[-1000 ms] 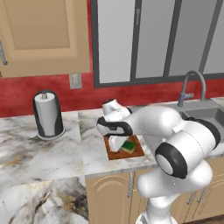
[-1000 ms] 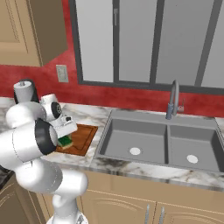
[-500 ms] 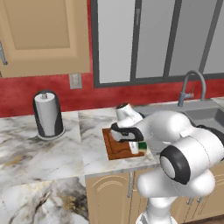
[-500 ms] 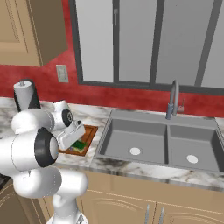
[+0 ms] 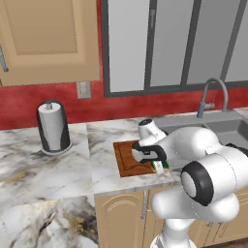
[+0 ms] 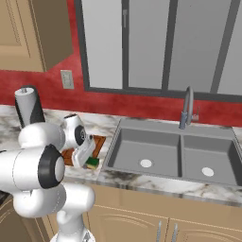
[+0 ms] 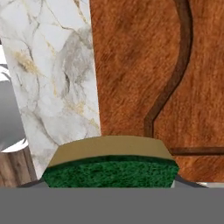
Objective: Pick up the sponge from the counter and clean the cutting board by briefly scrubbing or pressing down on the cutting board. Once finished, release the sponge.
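Marble counter (image 5: 58,169) holds the cutting board (image 5: 127,157). Gripper (image 6: 90,158) pinches the sponge (image 6: 92,163) at the board's corner, mid-scrub. Next, I think, it should press down, then let go.

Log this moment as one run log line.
phase: scrubbing | gripper: shut on sponge | sponge: at cutting board corner nearest the sink | release: not yet

Cutting board (image 5: 130,159) on counter (image 5: 58,169), sink (image 6: 170,151) right, sponge (image 6: 92,163) at board's near edge
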Robot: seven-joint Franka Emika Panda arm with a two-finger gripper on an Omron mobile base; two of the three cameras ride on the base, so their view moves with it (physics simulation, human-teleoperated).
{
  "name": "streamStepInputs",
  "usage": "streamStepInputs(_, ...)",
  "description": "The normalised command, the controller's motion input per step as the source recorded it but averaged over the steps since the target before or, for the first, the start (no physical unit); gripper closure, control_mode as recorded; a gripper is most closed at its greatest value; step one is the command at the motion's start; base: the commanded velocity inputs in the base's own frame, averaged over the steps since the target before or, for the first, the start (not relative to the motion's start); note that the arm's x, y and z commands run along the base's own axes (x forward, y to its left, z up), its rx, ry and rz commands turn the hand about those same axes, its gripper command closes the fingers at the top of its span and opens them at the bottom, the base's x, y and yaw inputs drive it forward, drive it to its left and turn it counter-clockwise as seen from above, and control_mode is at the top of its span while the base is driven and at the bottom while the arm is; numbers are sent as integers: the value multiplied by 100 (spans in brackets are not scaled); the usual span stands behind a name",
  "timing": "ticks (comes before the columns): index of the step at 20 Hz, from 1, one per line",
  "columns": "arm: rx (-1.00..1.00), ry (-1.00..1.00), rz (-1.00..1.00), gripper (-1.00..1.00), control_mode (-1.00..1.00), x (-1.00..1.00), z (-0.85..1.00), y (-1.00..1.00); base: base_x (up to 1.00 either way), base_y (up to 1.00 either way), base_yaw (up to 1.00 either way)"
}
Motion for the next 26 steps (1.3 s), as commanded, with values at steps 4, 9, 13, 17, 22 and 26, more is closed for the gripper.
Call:
streamStepInputs(4,0,0,3,100,-100,7,-16,0,0,0,0)
streamStepInputs(9,0,0,0,100,-100,16,-17,0,0,0,0)
streamStepInputs(13,0,0,0,100,-100,25,-10,0,0,0,0)
streamStepInputs(17,0,0,0,100,-100,28,-1,0,0,0,0)
streamStepInputs(22,0,0,0,100,-100,31,0,0,0,0,0)
streamStepInputs(26,0,0,0,100,-100,35,0,5,0,0,0)
